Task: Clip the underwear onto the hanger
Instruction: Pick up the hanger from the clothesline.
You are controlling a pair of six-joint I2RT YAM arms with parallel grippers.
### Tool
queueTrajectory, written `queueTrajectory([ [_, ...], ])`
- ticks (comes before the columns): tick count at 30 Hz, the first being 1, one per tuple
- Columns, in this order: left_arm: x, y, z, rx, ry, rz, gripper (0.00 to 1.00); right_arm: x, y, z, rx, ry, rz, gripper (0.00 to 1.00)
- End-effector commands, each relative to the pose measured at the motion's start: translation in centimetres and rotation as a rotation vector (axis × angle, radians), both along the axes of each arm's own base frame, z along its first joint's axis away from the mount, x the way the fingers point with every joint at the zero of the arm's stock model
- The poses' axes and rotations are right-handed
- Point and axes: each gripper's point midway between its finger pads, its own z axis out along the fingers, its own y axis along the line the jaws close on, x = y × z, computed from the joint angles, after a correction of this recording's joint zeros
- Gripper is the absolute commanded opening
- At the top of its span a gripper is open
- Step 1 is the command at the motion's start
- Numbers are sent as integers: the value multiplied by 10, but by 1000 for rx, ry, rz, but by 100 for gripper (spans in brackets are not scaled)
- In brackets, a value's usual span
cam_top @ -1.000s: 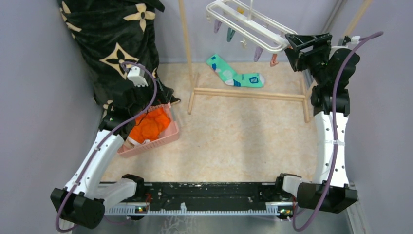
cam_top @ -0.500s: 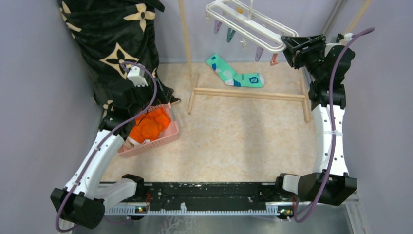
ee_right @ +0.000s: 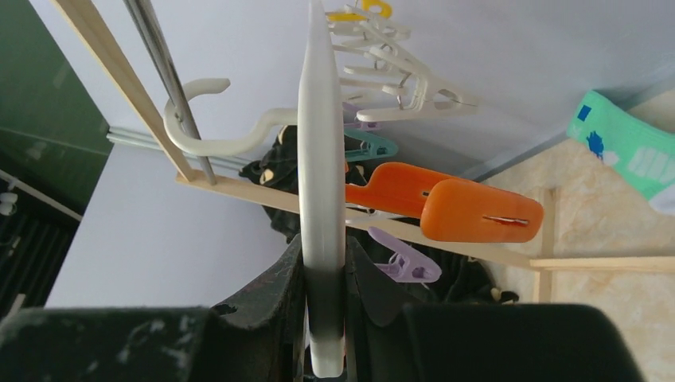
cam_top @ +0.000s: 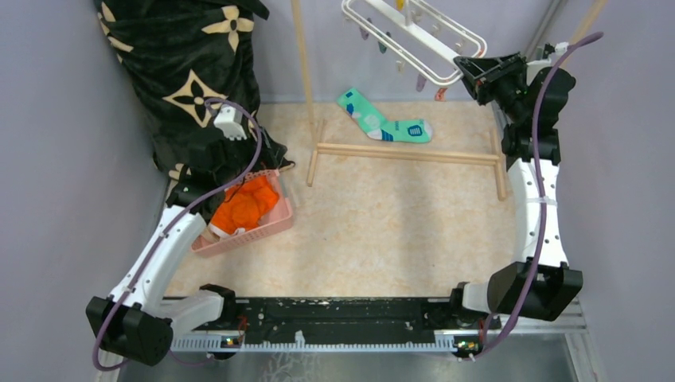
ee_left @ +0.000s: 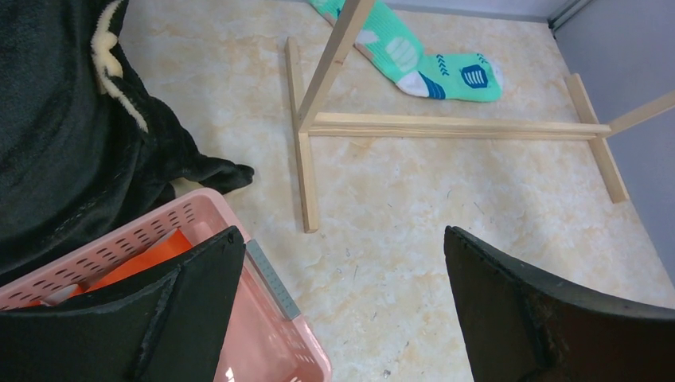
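Right fingers (ee_right: 290, 286): clamped on the near rim of the white drying hanger (ee_right: 321, 159); frame runs edge-on straight away from them; arm stretched high. Left fingers (ee_left: 199, 294): spread wide, empty, arm low. Orange underwear (cam_top: 243, 205): bunched in pink basket (cam_top: 275, 224), just below-left of left fingers, the nearer pair.

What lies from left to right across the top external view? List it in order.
pink basket holding the underwear → teal sock → right gripper, its fingers shut on the hanger
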Motion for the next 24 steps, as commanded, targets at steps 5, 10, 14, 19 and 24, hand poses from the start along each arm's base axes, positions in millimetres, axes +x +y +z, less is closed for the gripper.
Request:
queueTrajectory([
  [5, 18, -6, 30, 25, -82, -43, 100, -8, 4, 52, -197, -308, 18, 0],
  [10, 28, -13, 42, 10, -107, -56, 100, -11, 5, 64, -277, -449, 2, 0],
  [14, 44, -24, 50, -18, -104, -87, 100, -14, 4, 73, -325, -554, -19, 0],
  [19, 61, -36, 72, -44, -145, -120, 100, -23, 19, 77, -355, -713, 81, 0],
  [24, 76, -39, 89, -34, -197, -127, 100, -26, 24, 76, -310, -827, 128, 0],
])
